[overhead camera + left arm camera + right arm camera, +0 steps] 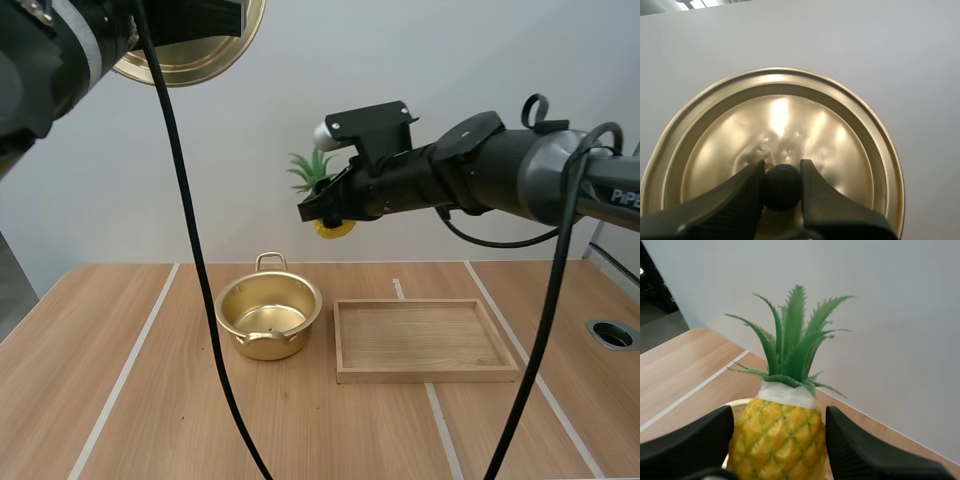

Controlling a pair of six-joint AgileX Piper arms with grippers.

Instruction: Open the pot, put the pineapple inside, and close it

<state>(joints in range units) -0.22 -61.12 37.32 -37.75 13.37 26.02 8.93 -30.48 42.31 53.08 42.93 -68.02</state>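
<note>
Grey PiPER-lettered right arm [500, 165] bears a black claw [318, 210].

Our golden pot [266, 343] stands upright and open on the table [120, 400], a loop handle [270, 261] at its 12 o'clock. Its golden lid [790, 115] hangs in the air far up at the pot's 11 o'clock, tipped on edge, its black knob [782, 186] pinched in our left claw [782, 172]. The yellow pineapple [780, 440], its green crown pointing to about 11 o'clock, hangs above the pot at its 1 o'clock, gripped at the body by our right claw [780, 415].
</note>
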